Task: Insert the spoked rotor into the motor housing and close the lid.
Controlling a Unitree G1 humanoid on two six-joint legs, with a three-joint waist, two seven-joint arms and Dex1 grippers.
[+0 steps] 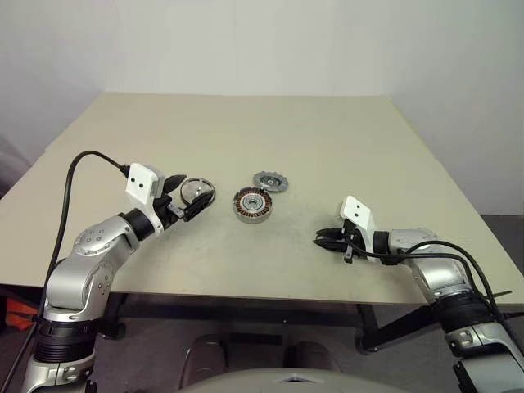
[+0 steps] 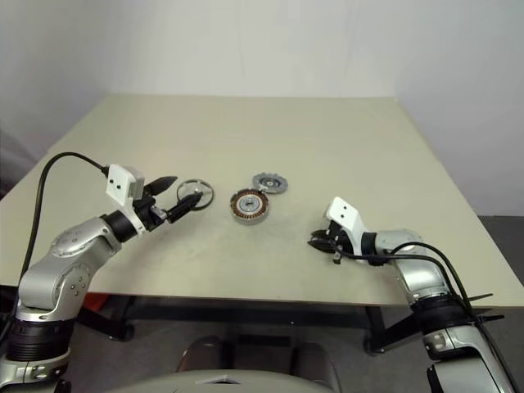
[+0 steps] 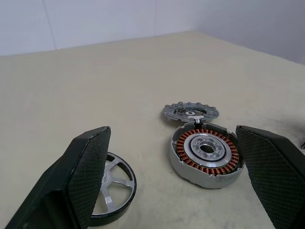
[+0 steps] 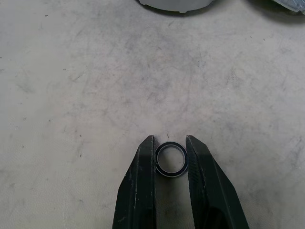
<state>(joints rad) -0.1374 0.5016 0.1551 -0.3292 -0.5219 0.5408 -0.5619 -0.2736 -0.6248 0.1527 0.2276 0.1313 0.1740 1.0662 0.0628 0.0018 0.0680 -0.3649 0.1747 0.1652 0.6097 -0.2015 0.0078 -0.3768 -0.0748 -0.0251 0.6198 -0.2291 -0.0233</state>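
Left gripper point(image 3: 171, 191) jaws wide apart, hovering by rotor point(image 1: 197, 192). Housing point(image 1: 253, 205) centre, lid point(image 1: 271, 181) touching its far side. Right gripper point(image 4: 170, 160) clamped on small ring point(image 4: 171, 159).

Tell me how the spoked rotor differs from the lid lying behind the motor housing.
The spoked rotor is an open wheel, dark rim with silver spokes; the lid is a grey disc with cut-outs and a notched edge. The rotor lies apart from the motor housing, by the open left gripper; the lid sits right against the housing's far side, where it looks slightly tilted. Both are round, thin metal parts on the table, neither yet fitted.
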